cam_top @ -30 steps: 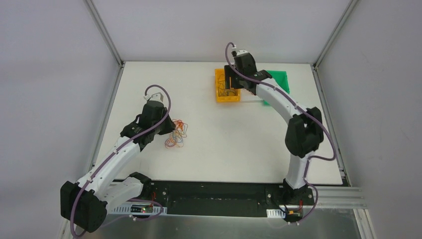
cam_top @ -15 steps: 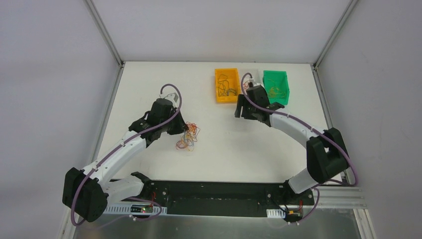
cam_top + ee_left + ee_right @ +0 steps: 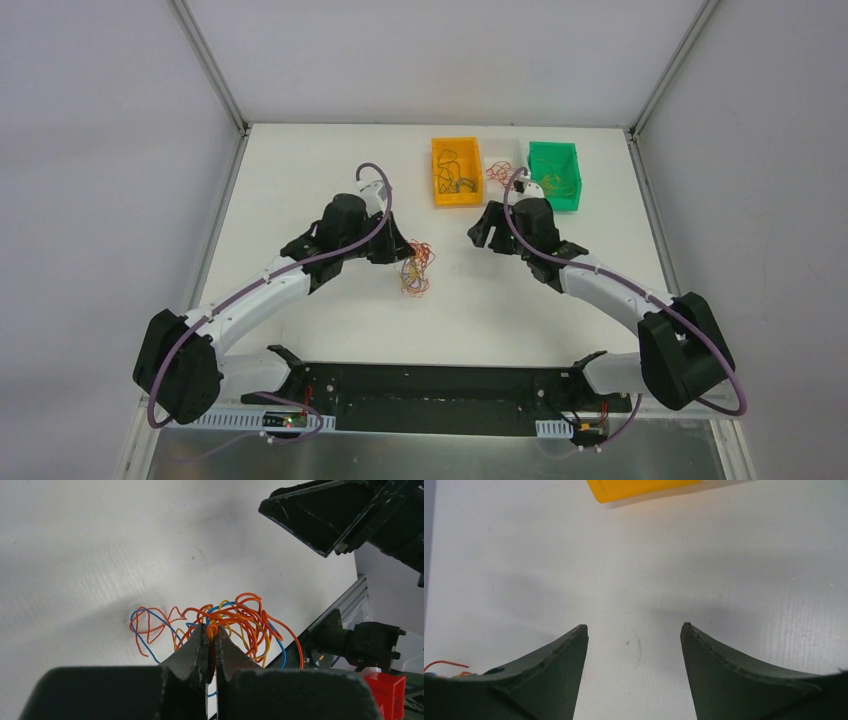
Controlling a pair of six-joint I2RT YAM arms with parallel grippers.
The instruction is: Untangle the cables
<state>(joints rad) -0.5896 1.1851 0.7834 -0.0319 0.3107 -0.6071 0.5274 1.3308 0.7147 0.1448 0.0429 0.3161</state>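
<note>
The cables (image 3: 415, 270) are a small clump of thin orange, blue and yellow wires near the table's middle. My left gripper (image 3: 396, 250) is shut on them, and the loops trail down to the table. In the left wrist view the jaws (image 3: 211, 630) pinch orange strands while the rest of the cables (image 3: 240, 617) fan out beyond the tips. My right gripper (image 3: 484, 232) hovers open just right of the clump, apart from it. Its fingers (image 3: 634, 626) stand wide over bare table, with a red cable end (image 3: 444, 663) at the lower left edge.
Three small bins stand at the back: an orange bin (image 3: 437, 175) with dark wires, a clear bin (image 3: 499, 170) with red wires, and a green bin (image 3: 572, 172) with yellow wires. The orange bin's corner (image 3: 644, 489) shows ahead of the right gripper. White walls enclose the table.
The left arm has carried the clump rightward toward the table's middle. The right arm has come back from the bins and down to hover beside the clump.
</note>
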